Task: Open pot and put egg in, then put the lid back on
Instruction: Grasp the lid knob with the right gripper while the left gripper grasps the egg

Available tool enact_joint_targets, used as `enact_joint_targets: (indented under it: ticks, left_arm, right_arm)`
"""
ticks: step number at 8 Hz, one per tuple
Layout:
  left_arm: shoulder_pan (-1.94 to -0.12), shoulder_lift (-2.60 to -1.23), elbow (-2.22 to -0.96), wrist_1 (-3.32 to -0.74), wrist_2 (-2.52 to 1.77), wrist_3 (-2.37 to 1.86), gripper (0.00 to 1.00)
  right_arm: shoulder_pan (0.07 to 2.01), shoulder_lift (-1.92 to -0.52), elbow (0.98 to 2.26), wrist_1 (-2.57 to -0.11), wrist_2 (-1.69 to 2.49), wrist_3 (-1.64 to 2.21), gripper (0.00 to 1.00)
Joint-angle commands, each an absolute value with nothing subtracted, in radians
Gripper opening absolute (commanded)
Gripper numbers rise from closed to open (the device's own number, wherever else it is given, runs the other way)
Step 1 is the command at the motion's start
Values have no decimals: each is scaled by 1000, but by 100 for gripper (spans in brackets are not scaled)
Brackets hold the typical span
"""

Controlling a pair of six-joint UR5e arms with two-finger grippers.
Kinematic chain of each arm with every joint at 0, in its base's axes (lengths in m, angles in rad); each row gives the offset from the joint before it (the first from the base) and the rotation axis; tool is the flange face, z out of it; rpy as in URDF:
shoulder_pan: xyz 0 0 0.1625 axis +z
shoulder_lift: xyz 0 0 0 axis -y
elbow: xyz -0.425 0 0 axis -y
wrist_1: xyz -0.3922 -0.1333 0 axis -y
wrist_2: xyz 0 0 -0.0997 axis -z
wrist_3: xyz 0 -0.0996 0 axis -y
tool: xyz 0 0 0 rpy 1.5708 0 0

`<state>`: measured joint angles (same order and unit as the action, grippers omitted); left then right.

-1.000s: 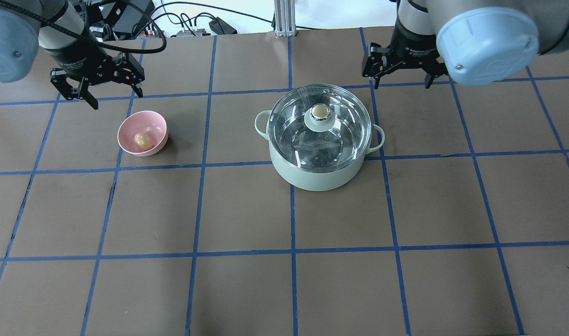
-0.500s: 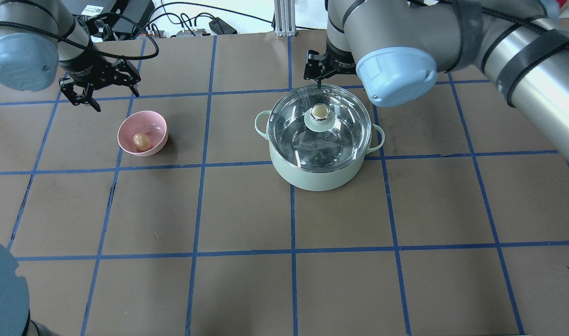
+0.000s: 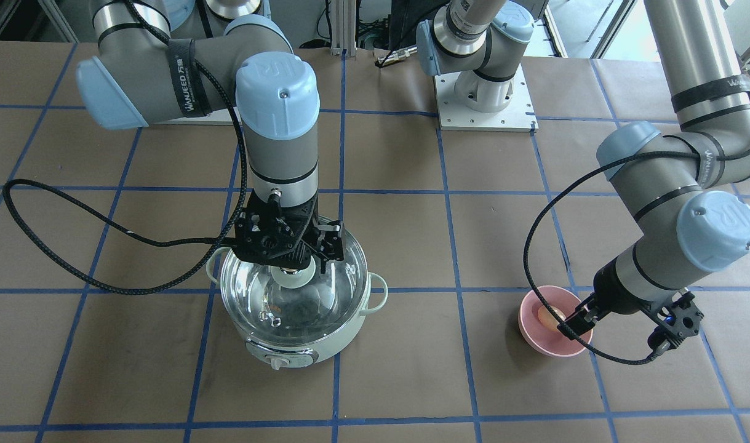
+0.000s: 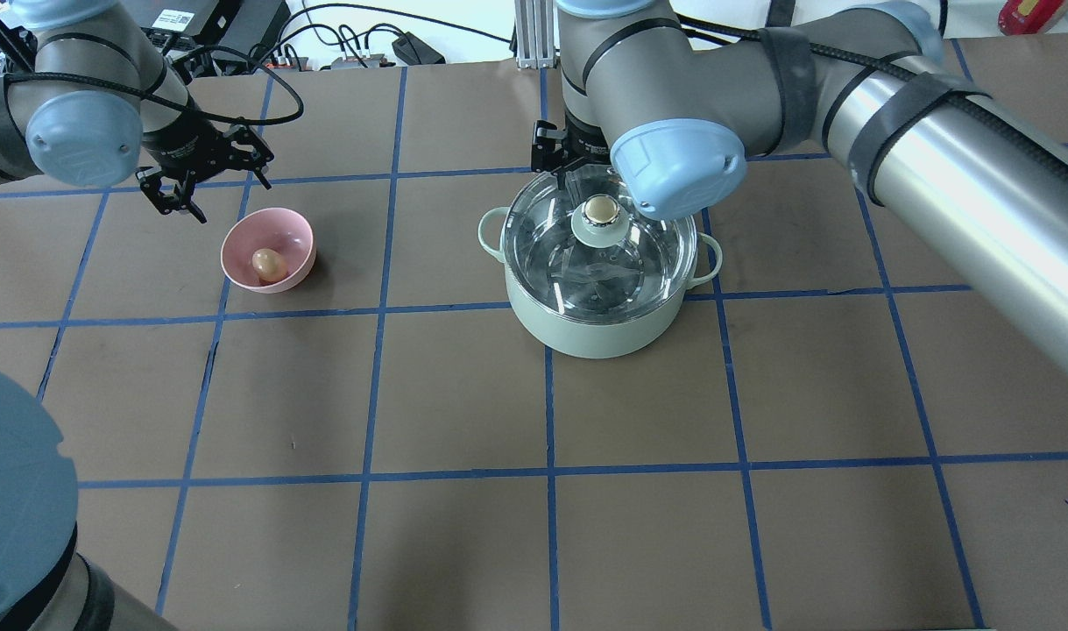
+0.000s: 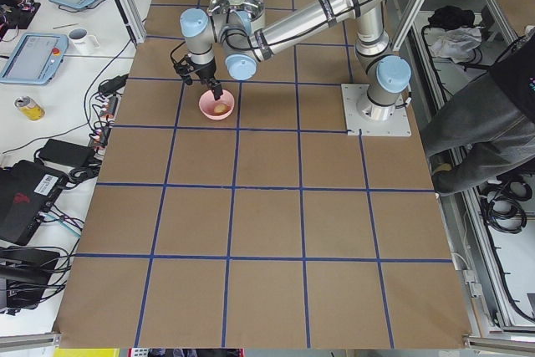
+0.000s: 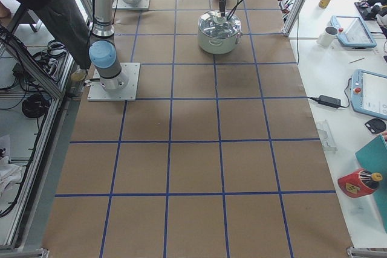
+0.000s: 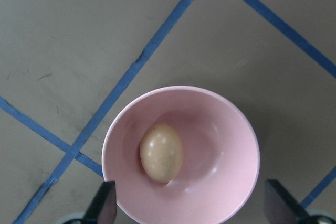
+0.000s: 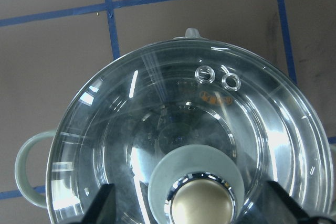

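Observation:
The pale mint-green pot (image 4: 597, 331) stands mid-table with the glass lid (image 4: 551, 254) on it and its cream-gold knob (image 4: 600, 209) upright. My right gripper (image 8: 194, 208) hovers open just above the lid, one finger on each side of the knob (image 8: 202, 205) and clear of it. It also shows in the front-facing view (image 3: 298, 264). The tan egg (image 4: 268, 262) lies in a pink bowl (image 4: 240, 237) left of the pot. My left gripper (image 4: 234, 200) is open and empty, above the bowl's far-left side. In the left wrist view the egg (image 7: 161, 152) lies between the open fingers.
My right arm's forearm (image 4: 937, 149) stretches over the table's back right. Cables and black boxes (image 4: 236, 26) and a metal post (image 4: 534, 35) line the far edge. A person (image 5: 493, 114) stands beside the robot base.
My right arm has swung left from behind the pot's right side to over the lid knob. My left gripper has moved down, closer to the pink bowl. Pot, lid and egg have not moved.

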<state>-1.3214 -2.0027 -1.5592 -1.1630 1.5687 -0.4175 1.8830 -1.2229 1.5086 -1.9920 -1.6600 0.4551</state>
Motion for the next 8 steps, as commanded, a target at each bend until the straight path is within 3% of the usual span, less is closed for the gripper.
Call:
enact_joint_targets:
  ticks: [1, 5, 6, 7, 8]
  left_arm:
    - [-1321, -2022, -1604, -1143, 1568, -499, 100]
    - [-1322, -2071, -1611, -1118, 1571, -515, 100]
    - [-1322, -2082, -1620, -1118, 1571, -520, 100]
    - [-1322, -2089, -1621, -1117, 1571, -520, 100]
    - [-1322, -2094, -1623, -1115, 1569, -520, 100]
  right_arm:
    - [1887, -1200, 1520, -1991, -1660, 454, 100]
    - [1885, -1201, 1546, -1991, -1669, 463, 100]
    - [1885, -1203, 1546, -1991, -1666, 460, 88]
    - [1882, -1203, 1546, -1994, -1660, 459, 55]
    - [1878, -1207, 1542, -1994, -1655, 457, 28]
